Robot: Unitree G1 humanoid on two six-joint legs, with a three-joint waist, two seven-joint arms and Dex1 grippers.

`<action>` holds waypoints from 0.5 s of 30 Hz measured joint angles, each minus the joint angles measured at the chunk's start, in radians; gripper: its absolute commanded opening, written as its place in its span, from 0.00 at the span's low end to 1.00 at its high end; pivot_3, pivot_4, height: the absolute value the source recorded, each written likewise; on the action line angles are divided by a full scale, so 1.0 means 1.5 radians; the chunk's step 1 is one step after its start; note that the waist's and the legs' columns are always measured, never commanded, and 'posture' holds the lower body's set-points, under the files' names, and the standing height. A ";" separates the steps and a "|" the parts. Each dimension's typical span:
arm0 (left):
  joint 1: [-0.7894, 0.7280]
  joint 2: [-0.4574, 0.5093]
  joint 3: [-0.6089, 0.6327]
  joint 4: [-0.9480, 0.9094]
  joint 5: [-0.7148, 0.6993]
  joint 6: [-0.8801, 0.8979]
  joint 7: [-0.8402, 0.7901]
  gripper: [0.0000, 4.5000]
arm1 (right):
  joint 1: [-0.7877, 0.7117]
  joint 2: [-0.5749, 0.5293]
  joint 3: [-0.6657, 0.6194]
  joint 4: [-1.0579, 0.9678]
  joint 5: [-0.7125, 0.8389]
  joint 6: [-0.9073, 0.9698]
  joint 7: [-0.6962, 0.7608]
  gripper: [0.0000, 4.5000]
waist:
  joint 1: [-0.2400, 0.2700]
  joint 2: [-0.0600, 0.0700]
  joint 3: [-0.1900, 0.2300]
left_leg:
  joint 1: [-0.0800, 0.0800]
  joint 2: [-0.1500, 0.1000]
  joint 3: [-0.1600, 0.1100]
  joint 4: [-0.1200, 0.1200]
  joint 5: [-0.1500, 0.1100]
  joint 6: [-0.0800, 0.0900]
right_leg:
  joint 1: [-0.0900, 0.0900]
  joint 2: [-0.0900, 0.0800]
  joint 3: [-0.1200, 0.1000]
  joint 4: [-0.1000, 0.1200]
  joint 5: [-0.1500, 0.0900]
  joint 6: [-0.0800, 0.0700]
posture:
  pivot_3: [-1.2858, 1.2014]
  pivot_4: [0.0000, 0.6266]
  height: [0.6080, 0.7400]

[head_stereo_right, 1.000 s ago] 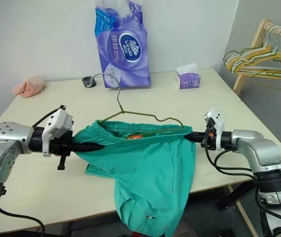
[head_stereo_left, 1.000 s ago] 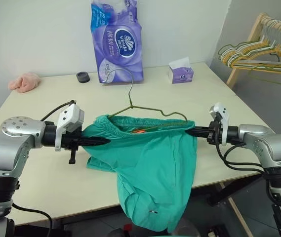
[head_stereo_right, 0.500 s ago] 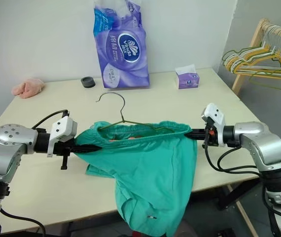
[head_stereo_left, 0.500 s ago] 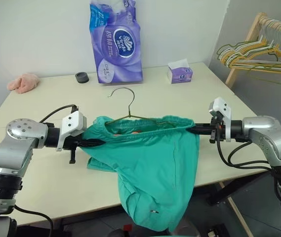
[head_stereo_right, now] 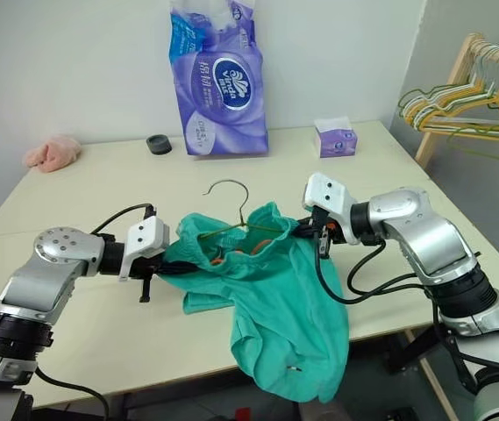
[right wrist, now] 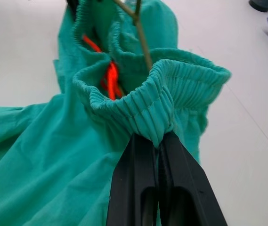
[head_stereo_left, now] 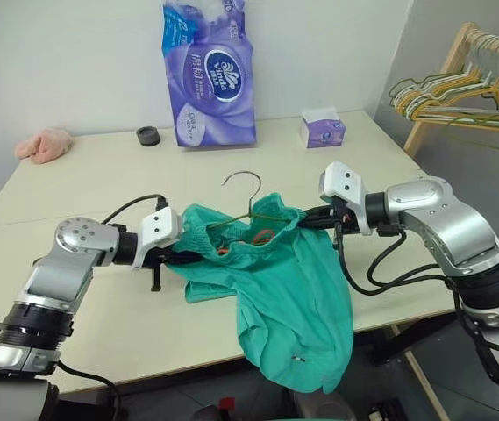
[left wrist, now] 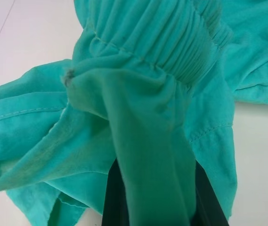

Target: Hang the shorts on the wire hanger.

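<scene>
The shorts (head_stereo_left: pixel 280 289) are hanging between the two grippers above the table (head_stereo_left: pixel 74 289), their gathered waistband bunching up into loose folds while the legs are drooping down past the table's front edge. An orange drawstring (right wrist: pixel 109 75) is showing inside the waist opening. The wire hanger (head_stereo_left: pixel 247 197) is sitting inside that opening, its curved hook sticking up out of the waistband midway between the two grippers.

The left gripper (head_stereo_left: pixel 181 257) is pinching the waistband end nearest it, its black fingers (left wrist: pixel 112 197) closing tight on a fold of teal cloth. The right gripper (right wrist: pixel 158 141) is clamping the opposite end of the elastic band, its fingers pressing together with the ribbed edge caught between them. The two grippers are standing fairly near each other, so the cloth between them is sagging.

Beyond the grippers, far across the table, a purple tissue pack (head_stereo_left: pixel 207 74) is standing upright, with a small black roll (head_stereo_left: pixel 147 135) beside it, a purple tissue box (head_stereo_left: pixel 323 129) toward the right gripper's side and a pink cloth (head_stereo_left: pixel 44 145) toward the left gripper's side. A wooden rack with coloured hangers (head_stereo_left: pixel 459 92) is standing past the right arm.
</scene>
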State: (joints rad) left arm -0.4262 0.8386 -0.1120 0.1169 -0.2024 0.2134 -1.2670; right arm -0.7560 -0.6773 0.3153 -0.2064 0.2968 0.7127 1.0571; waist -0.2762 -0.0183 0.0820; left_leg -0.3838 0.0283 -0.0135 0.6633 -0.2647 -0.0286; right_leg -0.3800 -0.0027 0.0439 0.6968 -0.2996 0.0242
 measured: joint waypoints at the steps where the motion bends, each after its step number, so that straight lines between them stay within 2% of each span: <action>1: 0.000 -0.006 -0.002 0.000 0.001 -0.001 0.004 0.00 | 0.000 0.002 0.000 -0.004 0.000 -0.001 -0.003 0.15 | 0.000 0.000 0.000 | 0.000 0.000 0.000 0.000 0.000 0.000 | 0.000 0.000 0.000 0.000 0.000 0.000 | 0.40 0.06 1.00; 4: 0.001 -0.021 -0.009 0.000 0.004 -0.001 0.010 0.00 | 0.009 -0.001 0.002 -0.013 -0.016 -0.021 -0.008 0.37 | 0.000 0.000 0.000 | 0.000 0.000 0.000 0.000 0.000 0.000 | 0.000 0.000 0.000 0.000 0.000 0.000 | 0.39 0.06 1.00; 12: 0.018 -0.028 -0.010 -0.001 0.008 -0.002 0.021 0.00 | 0.051 -0.072 0.012 -0.017 -0.057 -0.076 0.013 0.99 | -0.005 0.000 0.000 | 0.000 0.000 0.000 0.000 0.000 0.000 | 0.000 0.000 0.000 0.000 0.000 0.001 | 0.39 0.06 1.00; 15: 0.019 -0.028 -0.010 -0.003 0.008 -0.004 0.022 0.00 | 0.052 -0.072 0.013 -0.006 -0.081 -0.087 -0.001 1.00 | -0.007 0.000 0.000 | 0.001 0.000 0.000 0.000 0.000 0.000 | 0.000 0.000 0.000 0.000 -0.001 0.001 | 0.39 0.06 1.00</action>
State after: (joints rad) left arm -0.3975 0.7959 -0.1275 0.1125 -0.1898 0.2076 -1.2340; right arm -0.6784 -0.7857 0.3342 -0.2160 0.1758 0.5818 1.0559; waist -0.2870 -0.0183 0.0821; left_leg -0.3825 0.0289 -0.0138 0.6634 -0.2647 -0.0286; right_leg -0.3797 -0.0025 0.0439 0.6974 -0.3006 0.0260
